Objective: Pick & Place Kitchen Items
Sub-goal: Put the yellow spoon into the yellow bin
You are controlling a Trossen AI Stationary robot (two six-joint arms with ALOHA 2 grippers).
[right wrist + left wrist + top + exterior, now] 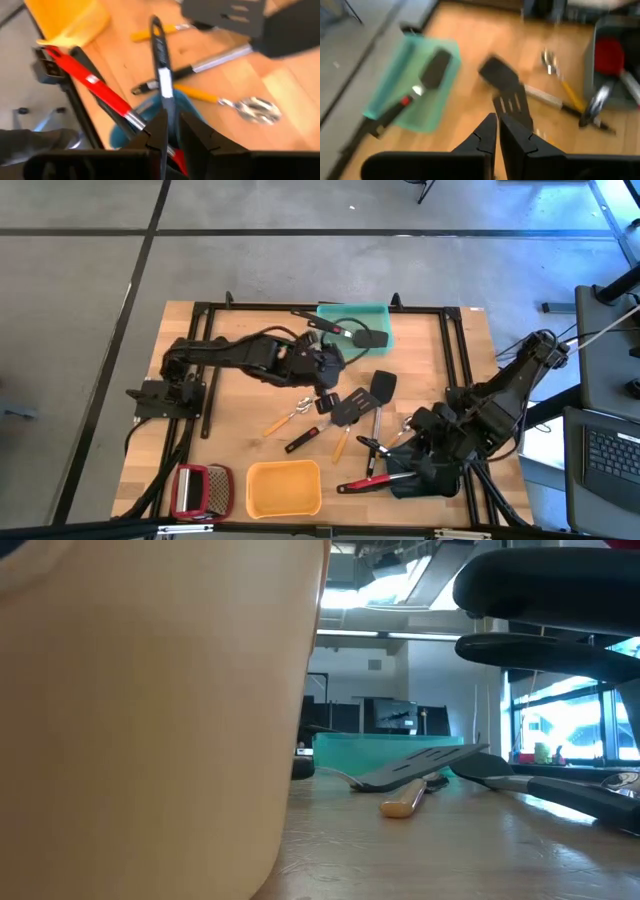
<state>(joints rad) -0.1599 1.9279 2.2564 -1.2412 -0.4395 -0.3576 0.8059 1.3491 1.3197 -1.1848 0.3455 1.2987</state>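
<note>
the left fingers (497, 131), closed and empty mid-frame, could snag loose utensils (340, 415) on the tabletop (230, 380); the right fingers (171, 131) pinch a black-handled tool (161, 65) lower right, over the grey-blue tray (405, 483), and it might slip out

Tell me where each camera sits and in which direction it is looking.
High: above the table, looking straight down; both arms show, either side of the teal tray.
Low: at table height beside the yellow tray, looking level towards the teal tray; an arm overhead.
Left wrist: past the shut left gripper, at a slotted turner.
Right wrist: past the right gripper shut on a black-handled utensil.
Shared: high and low views both show the yellow tray.
</note>
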